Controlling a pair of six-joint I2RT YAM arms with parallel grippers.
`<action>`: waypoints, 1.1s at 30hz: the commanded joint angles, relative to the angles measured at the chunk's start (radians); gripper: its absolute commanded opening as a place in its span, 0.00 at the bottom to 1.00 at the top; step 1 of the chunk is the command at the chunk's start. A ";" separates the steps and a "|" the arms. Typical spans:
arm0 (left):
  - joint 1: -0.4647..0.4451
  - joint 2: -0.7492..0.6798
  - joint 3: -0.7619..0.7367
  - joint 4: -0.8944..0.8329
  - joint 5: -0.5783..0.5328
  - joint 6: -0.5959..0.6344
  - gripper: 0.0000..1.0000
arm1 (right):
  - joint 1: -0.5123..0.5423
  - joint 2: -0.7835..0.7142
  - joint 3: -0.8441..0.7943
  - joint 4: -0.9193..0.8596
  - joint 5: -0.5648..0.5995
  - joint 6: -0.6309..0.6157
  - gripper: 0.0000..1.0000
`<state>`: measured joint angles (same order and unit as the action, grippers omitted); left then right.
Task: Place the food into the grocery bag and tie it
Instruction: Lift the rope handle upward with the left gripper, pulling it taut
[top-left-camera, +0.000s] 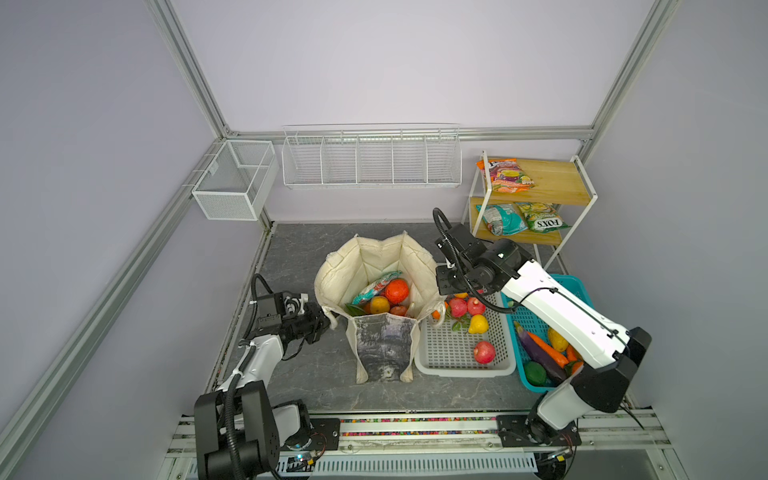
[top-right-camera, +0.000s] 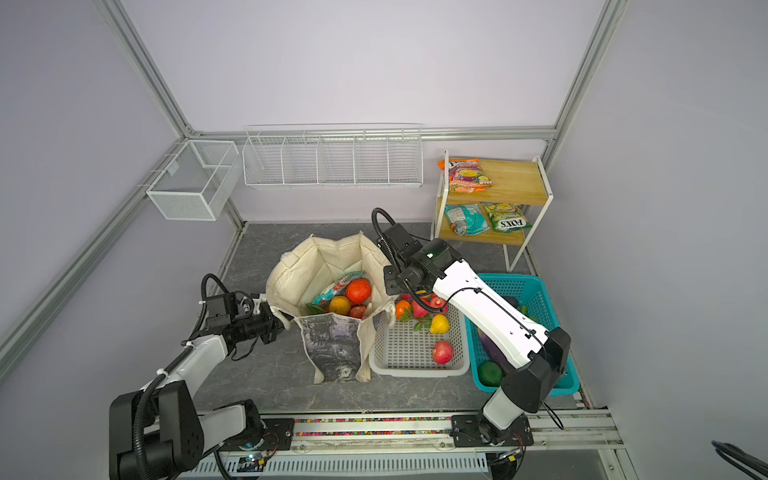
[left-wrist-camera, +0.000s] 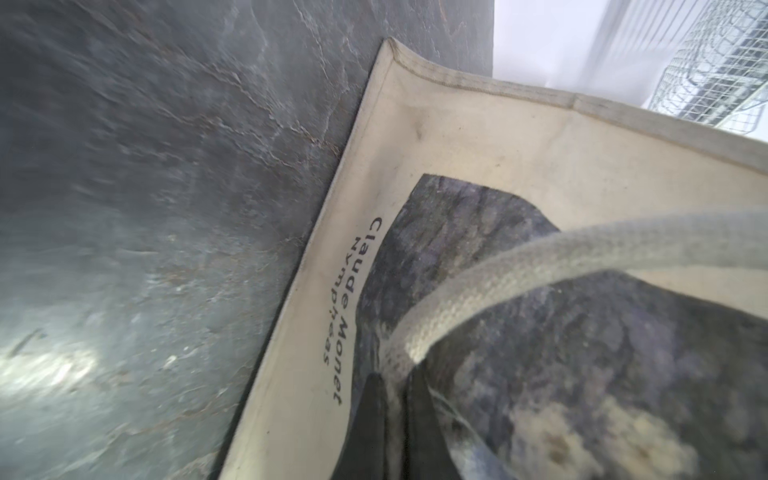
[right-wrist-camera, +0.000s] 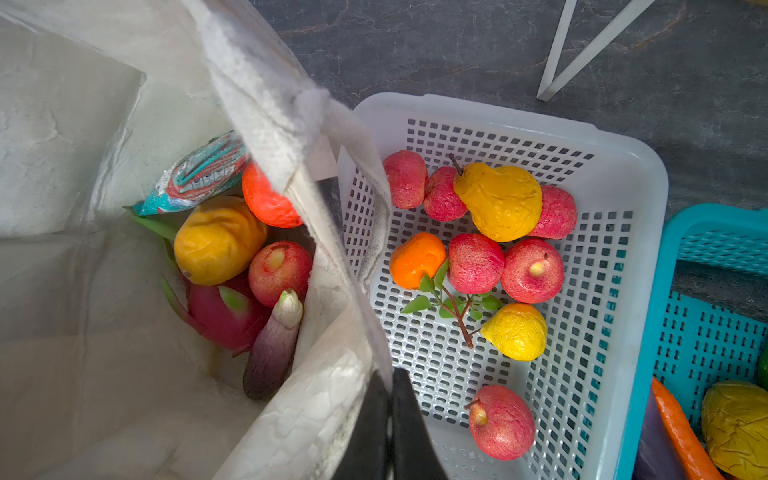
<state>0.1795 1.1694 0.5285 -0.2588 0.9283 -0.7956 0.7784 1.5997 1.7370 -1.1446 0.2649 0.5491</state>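
Observation:
The cream grocery bag stands open mid-table, its printed panel facing the front. Inside lies food: a teal snack packet, an orange, a red apple, a dragon fruit and a purple eggplant. My left gripper is at the bag's left side, shut on a cream strap handle. On the bag's right side, my right gripper is shut on the fabric rim; in both top views its wrist hides the fingertips.
A white perforated basket with apples, a pear and a lemon touches the bag's right side. Beyond it stands a teal basket of vegetables. A wooden shelf with snack packets stands at the back right. Wire baskets hang on the back wall.

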 joint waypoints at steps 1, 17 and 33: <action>0.033 -0.065 0.069 -0.164 -0.100 0.067 0.00 | -0.011 0.003 0.024 -0.022 0.010 0.009 0.07; 0.152 -0.302 0.369 -0.527 -0.454 0.082 0.00 | -0.003 0.006 0.040 -0.012 -0.023 0.006 0.25; 0.166 -0.252 0.439 -0.491 -0.518 0.071 0.00 | 0.002 -0.078 0.077 0.014 -0.015 0.008 0.74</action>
<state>0.3386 0.9104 0.9260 -0.7570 0.4221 -0.7216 0.7822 1.5867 1.7889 -1.1423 0.2367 0.5510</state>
